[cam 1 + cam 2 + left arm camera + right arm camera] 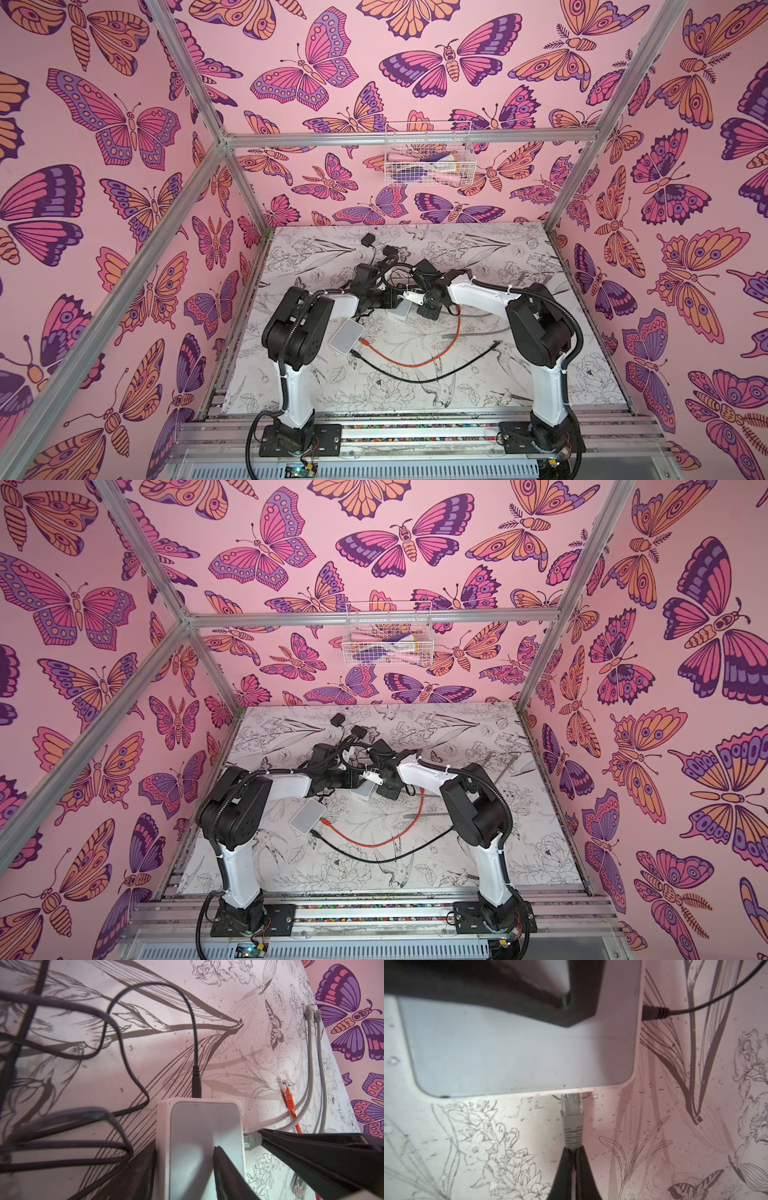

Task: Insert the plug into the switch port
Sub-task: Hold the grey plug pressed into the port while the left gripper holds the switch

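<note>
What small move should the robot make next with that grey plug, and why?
Probably push straight into the switch: the right gripper pinches behind the grey plug, whose tip sits at the switch's edge, not seated; the left gripper is part open around the switch's edge.

The white rectangular plastic switch box (519,1053) looks smooth and matt, with faint scuffs. At its edge, the grey network plug (572,1124) has a clear, glossy plastic tip and a ribbed, rubbery matt boot. Under the box, the flower-printed table sheet (675,1136) looks matt, paper-like and speckled.
</note>
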Controlling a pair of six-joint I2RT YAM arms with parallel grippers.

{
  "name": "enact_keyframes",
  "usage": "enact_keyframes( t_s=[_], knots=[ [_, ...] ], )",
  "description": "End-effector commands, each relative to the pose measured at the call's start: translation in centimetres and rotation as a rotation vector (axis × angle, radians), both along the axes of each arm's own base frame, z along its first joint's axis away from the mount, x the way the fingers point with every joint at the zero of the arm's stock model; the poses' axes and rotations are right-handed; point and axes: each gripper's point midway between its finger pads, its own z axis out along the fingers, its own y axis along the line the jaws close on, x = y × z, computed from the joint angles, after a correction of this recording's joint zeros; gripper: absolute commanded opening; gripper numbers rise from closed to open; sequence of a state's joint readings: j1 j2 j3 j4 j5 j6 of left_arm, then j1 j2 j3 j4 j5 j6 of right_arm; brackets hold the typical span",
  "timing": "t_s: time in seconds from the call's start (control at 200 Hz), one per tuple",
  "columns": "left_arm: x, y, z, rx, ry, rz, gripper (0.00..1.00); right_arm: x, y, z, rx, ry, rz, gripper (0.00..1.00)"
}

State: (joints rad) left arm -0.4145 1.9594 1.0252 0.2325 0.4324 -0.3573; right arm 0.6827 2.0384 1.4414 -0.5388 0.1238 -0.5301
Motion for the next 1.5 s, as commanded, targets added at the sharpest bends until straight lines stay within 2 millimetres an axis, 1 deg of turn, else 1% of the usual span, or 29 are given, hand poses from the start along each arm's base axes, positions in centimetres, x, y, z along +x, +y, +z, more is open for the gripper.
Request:
enact_keyframes(
  t_s=[0.0, 0.155, 0.416, 0.666, 0.881, 1.061, 1.242, 1.492],
  knots=[
    [-3.5, -0.6, -2.2, 0.027, 0.100, -0.052, 0.47, 0.2, 2.4, 2.3, 0.120, -0.037, 0.018, 0.00],
    [-4.5, -0.9, -2.6, 0.047, 0.101, -0.071, 0.47, 0.0, 2.7, 2.6, 0.157, -0.044, 0.019, 0.00],
    [-6.2, -1.2, -3.6, 0.070, 0.119, -0.097, 0.47, -0.3, 3.6, 4.0, 0.245, -0.060, 0.017, 0.00],
    [-7.5, -1.2, -4.1, 0.081, 0.131, -0.115, 0.46, -0.3, 3.9, 4.4, 0.301, -0.077, 0.003, 0.00],
    [-8.3, -1.4, -4.6, 0.076, 0.144, -0.126, 0.46, -0.2, 3.9, 4.3, 0.363, -0.082, -0.037, 0.00],
    [-8.7, -1.6, -4.7, 0.079, 0.145, -0.138, 0.45, -0.2, 3.9, 4.8, 0.409, -0.087, -0.055, 0.00],
    [-9.1, -2.0, -4.9, 0.081, 0.150, -0.152, 0.43, -0.3, 4.4, 5.1, 0.445, -0.085, -0.051, 0.00],
    [-9.8, -2.2, -5.3, 0.092, 0.153, -0.170, 0.43, -0.1, 4.9, 5.9, 0.497, -0.098, -0.047, 0.00]
  ],
)
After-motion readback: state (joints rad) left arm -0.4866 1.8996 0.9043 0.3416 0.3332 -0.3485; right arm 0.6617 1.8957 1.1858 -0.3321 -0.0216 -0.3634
